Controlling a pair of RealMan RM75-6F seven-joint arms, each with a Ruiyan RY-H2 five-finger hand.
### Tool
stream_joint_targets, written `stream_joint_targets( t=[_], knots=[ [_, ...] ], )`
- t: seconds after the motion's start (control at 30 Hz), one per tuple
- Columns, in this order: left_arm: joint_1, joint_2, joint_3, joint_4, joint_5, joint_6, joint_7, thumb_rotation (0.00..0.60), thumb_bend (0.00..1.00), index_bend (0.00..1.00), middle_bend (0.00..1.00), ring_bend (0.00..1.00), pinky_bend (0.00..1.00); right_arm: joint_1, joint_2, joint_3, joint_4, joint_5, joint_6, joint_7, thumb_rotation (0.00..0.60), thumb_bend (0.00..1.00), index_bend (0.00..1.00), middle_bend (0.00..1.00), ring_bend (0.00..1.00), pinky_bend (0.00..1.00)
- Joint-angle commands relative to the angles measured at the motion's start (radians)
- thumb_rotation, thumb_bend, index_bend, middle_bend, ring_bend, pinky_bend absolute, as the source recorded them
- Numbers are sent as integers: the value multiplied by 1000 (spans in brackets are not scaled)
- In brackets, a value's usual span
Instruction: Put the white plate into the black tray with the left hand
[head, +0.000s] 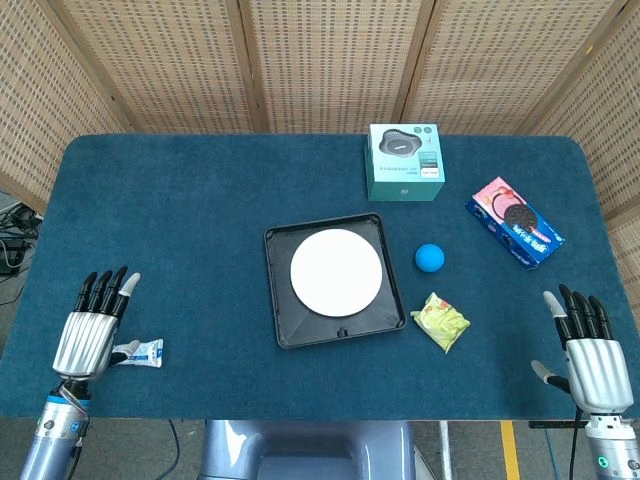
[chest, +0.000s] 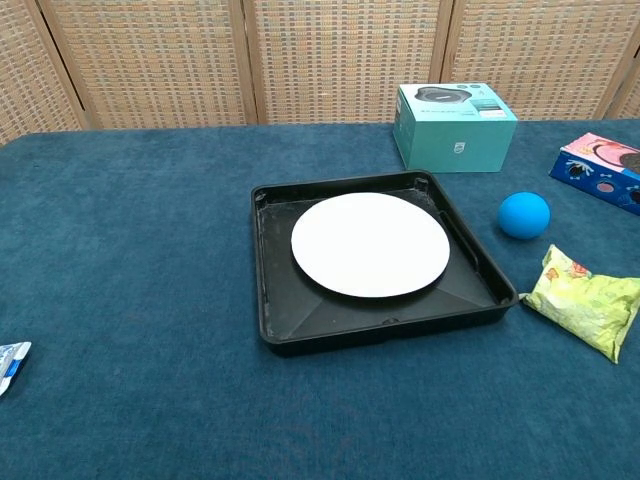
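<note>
The round white plate (head: 336, 273) lies flat inside the square black plastic tray (head: 283, 320) at the middle of the blue-carpeted table (head: 180, 220). The left hand (head: 88, 335) hovers at the near left corner, fingers spread, holding nothing. The right hand (head: 589, 355) sits at the near right edge, likewise spread and empty.

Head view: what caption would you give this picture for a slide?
White plate lying in the black tray, both robot hands, left hand and right hand, open at the table's near corners.
</note>
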Motion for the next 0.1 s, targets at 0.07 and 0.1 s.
stream_joint_targets(
  t=[0.07,0.1],
  knots=[
    [40,25,13,24,28,41,-46,600,0,0,0,0,0,2,-3,-3,-3,-5,-3,-5,600,164,46,0,0,0],
    [47,27,8,28,38,52,-54,600,0,0,0,0,0,3,-4,-5,-4,-8,-5,-9,600,165,46,0,0,0]
  ],
)
